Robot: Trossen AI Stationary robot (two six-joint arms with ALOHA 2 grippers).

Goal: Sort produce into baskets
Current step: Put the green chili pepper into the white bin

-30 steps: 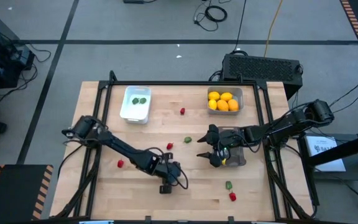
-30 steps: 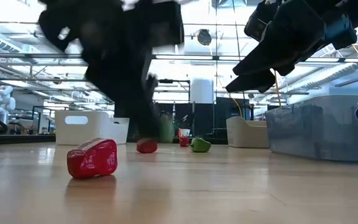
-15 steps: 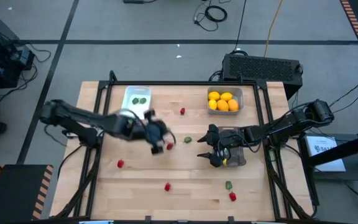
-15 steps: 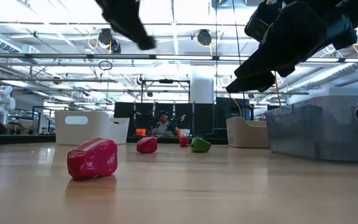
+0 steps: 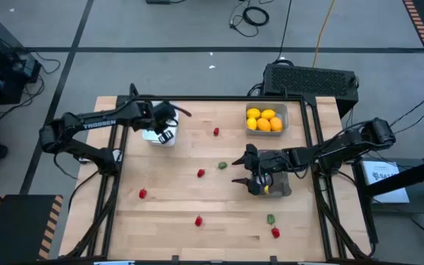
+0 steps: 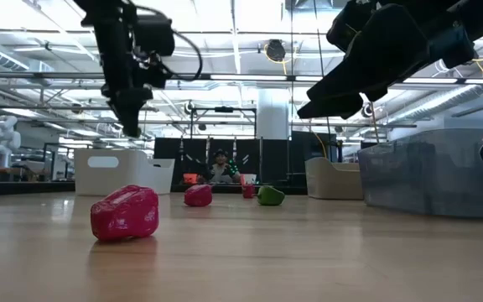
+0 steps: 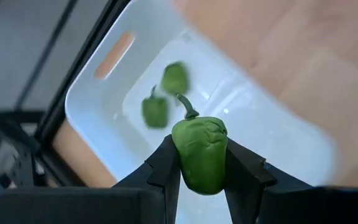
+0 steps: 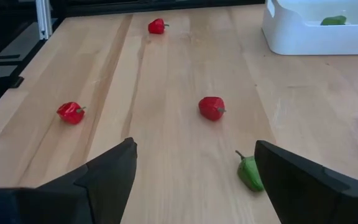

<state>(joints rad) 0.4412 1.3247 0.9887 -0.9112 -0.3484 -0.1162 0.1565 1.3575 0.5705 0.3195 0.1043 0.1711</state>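
Two green peppers (image 7: 165,96) already lie in the white basket (image 5: 153,136) near the table's back-left corner, and the left gripper (image 5: 165,129) hangs right over it, pinching a third green pepper (image 7: 199,152) across its width, long axis upright with the stem pointing away from the fingers. I judge a straight drop should land it inside. Over by the table's right edge, the right gripper (image 5: 246,170) waits spread wide beside the dark grey basket (image 5: 282,185), empty.
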